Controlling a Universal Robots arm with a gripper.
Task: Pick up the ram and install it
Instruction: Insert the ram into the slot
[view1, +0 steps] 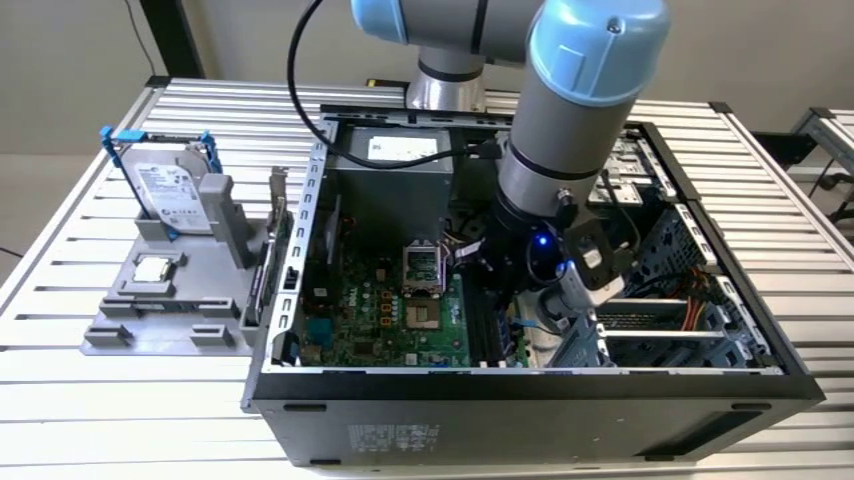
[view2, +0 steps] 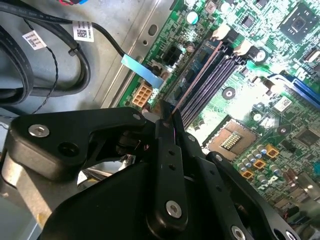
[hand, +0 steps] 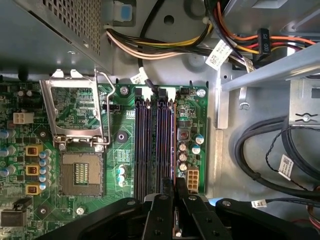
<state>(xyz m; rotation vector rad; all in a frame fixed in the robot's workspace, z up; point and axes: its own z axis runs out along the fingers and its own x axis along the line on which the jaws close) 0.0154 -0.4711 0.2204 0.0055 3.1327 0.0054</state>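
Slatted worktop (view1: 80, 400) carries the open case (view1: 534, 405); pincer (view2: 167, 117) clamped on the ram (view2: 192, 85), seating step, needing square alignment over the slots (hand: 155, 140).

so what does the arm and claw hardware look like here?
Arm: grey tube sections with light blue joint caps, and a black cable along it. A small blue light glows at the wrist. Claw: matte black, flat linkage plates with silver screws, narrow fingers.
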